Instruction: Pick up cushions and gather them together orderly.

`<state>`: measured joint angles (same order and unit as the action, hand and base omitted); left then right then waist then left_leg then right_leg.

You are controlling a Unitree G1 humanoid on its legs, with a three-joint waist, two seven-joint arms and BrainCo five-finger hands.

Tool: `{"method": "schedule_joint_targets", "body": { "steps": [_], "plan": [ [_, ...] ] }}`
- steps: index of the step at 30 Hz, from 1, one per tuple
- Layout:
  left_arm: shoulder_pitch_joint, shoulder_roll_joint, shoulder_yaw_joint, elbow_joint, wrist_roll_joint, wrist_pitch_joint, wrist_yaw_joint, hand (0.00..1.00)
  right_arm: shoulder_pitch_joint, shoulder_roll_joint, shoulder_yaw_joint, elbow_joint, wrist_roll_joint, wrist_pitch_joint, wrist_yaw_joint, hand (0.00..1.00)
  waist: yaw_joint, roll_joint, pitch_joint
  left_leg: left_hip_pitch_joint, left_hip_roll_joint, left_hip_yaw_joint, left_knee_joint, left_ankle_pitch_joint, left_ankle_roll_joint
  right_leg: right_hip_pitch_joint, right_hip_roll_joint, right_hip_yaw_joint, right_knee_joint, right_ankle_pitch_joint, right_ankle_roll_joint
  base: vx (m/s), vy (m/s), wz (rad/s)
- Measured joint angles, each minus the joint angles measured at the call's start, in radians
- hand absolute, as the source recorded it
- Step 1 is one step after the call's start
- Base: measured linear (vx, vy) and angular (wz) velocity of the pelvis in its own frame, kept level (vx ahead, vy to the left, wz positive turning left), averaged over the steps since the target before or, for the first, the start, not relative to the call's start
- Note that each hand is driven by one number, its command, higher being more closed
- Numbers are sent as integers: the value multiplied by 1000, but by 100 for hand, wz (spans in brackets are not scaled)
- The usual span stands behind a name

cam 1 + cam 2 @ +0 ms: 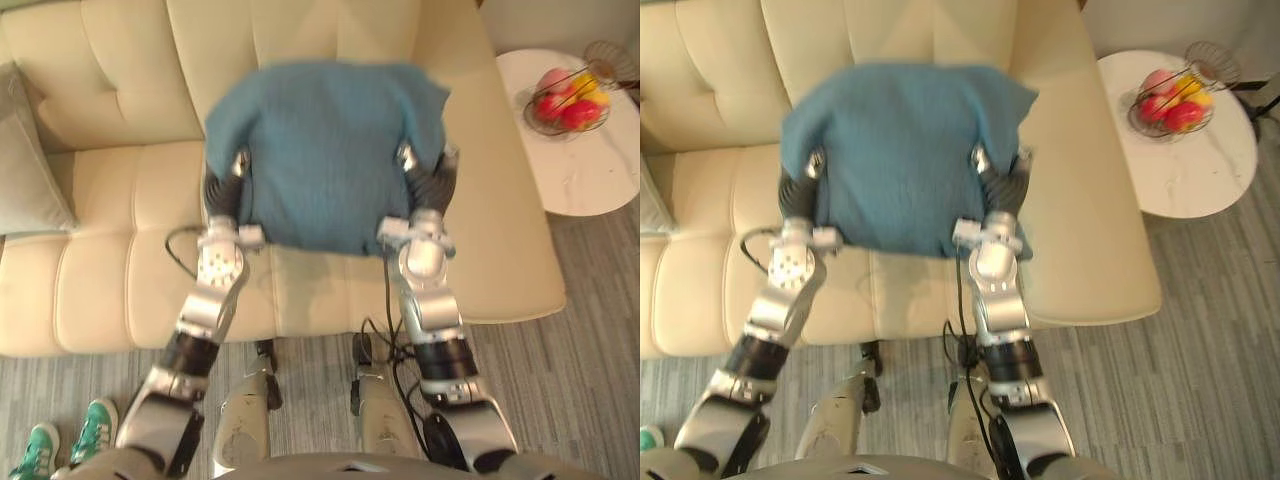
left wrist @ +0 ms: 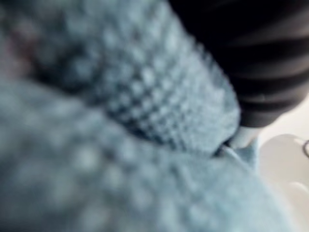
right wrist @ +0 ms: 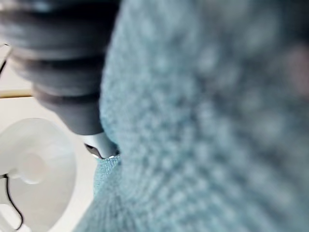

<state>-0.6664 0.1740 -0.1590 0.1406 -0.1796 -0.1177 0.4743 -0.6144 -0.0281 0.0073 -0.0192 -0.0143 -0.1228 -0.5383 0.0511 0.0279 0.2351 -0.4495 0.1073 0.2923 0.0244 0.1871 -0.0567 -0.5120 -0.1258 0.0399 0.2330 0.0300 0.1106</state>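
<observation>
A blue knitted cushion [image 1: 325,150] hangs between my two hands over the seat of the cream sofa [image 1: 110,270]. My left hand [image 1: 226,188] grips its left edge and my right hand [image 1: 428,182] its right edge. Each thumb lies over the top face, and the fingers are hidden beneath. Both wrist views show the knit [image 2: 120,121] pressed tight against the dark hand covers [image 3: 63,63]. A grey cushion [image 1: 30,160] leans at the sofa's left end.
A round white side table [image 1: 590,180] stands right of the sofa and carries a wire bowl of fruit [image 1: 567,100]. A person's green shoes [image 1: 65,440] are on the grey floor at lower left.
</observation>
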Motion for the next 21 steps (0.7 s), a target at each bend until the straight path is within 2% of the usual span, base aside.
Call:
{"method": "schedule_joint_targets", "body": {
  "steps": [3, 4, 6, 7, 8, 9, 10, 11, 13, 14, 18, 19, 21],
  "plan": [
    [-211, 29, 10, 60, 38, -6, 30, 100, -164, 6, -59, 2, -51, 0, -62, 100, 6, 29, 22, -44, -4, -28, -40, 36, -9, -55, -6, -21, 17, 4, 5, -112, -30, 22],
    [-323, 54, 12, 92, 57, -10, 47, 100, -262, 4, -90, 20, -81, 0, -97, 100, 6, 31, 25, -81, -5, -46, -64, 63, -15, -102, -6, -29, 28, 11, 9, -86, -21, 16],
    [-414, 62, 25, 130, 80, -15, 60, 100, -354, -4, -114, 60, -114, 0, -133, 100, 7, 33, 32, -106, -4, -51, -93, 92, -18, -138, -4, -37, 32, 18, 12, -65, -30, 9],
    [-490, 62, 51, 176, 97, -17, 66, 100, -441, -6, -144, 117, -144, 0, -157, 100, 4, 35, 57, -117, -7, -61, -102, 127, -7, -153, -5, -42, 39, 21, 11, -39, -36, 8],
    [-533, 60, 60, 207, 104, -17, 68, 100, -490, -14, -159, 156, -151, 2, -172, 100, 4, 37, 70, -125, -8, -72, -102, 132, -8, -160, -6, -45, 40, 21, 12, -18, -43, 12],
    [-581, 54, 71, 242, 107, -17, 69, 100, -547, -24, -175, 195, -151, 14, -186, 0, 4, 39, 73, -149, -9, -79, -102, 136, -12, -182, -7, -49, 41, 21, 12, -7, -52, 12],
    [-627, 54, 88, 275, 107, -17, 70, 0, -602, -27, -185, 230, -151, 23, -202, 0, 4, 40, 75, -184, -9, -89, -102, 144, -19, -214, -8, -54, 45, 21, 12, 1, -54, 12],
    [-644, 53, 99, 286, 107, -16, 71, 0, -625, -27, -190, 245, -151, 25, -209, 0, 4, 40, 76, -202, -9, -100, -102, 150, -28, -231, -9, -56, 47, 21, 11, 10, -45, 12],
    [-702, 48, 143, 322, 106, -12, 81, 0, -709, -30, -218, 303, -149, 45, -230, 0, 8, 41, 103, -257, -10, -132, -102, 189, -83, -279, -14, -69, 55, 23, 9, 23, -59, 21],
    [-710, 40, 158, 325, 104, -10, 86, 0, -727, -33, -221, 320, -147, 53, -237, 0, 10, 42, 105, -277, -10, -139, -102, 199, -96, -294, -15, -77, 57, 23, 7, 22, -69, 24],
    [-760, 11, 237, 373, 80, 4, 109, 0, -824, -89, -220, 433, -94, 85, -232, 0, 28, 45, 125, -378, 1, -167, -102, 220, -79, -398, -9, -108, 103, 3, -11, 7, -48, 23],
    [-773, -14, 255, 390, 62, 13, 86, 0, -854, -218, -194, 515, 37, 88, -140, 0, 33, 46, 165, -494, -4, -191, -102, 230, -67, -528, -26, -146, 200, -42, -19, -1, -65, 53],
    [-761, -22, 270, 392, 43, 32, 83, 0, -854, -231, -175, 537, 59, 99, -119, 0, 29, 46, 189, -506, -11, -190, -102, 230, -67, -552, -34, -145, 228, -53, -21, -9, -60, 30]
  ]
}}
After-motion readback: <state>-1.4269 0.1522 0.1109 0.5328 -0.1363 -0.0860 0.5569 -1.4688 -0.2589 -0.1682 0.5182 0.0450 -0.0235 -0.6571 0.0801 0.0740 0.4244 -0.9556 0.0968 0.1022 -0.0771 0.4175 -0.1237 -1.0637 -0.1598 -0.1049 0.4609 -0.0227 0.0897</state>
